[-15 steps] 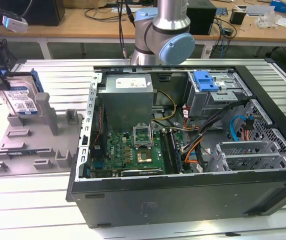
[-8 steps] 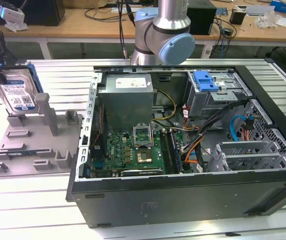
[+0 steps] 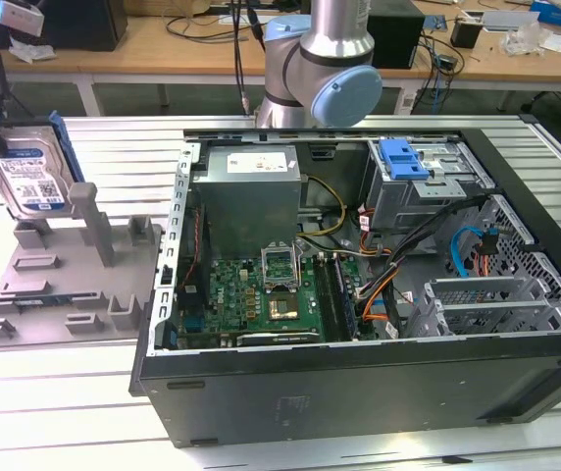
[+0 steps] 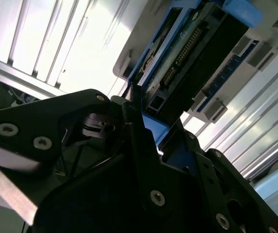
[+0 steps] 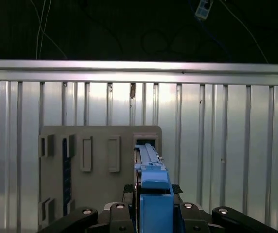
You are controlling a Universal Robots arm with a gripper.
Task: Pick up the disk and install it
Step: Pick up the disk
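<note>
Slotted aluminium table (image 3: pixel 65 402): grey fixture block (image 3: pixel 60 289) just beside open computer case (image 3: pixel 359 383), both resting on it.

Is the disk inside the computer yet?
Out. The gripper holds the disk at the grey stand, outside the open case.

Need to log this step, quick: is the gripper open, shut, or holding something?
The gripper is shut on the disk.

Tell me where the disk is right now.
The disk is at the exterior view's left, on edge over the grey holder beside the open computer case, clamped in the gripper.
</note>
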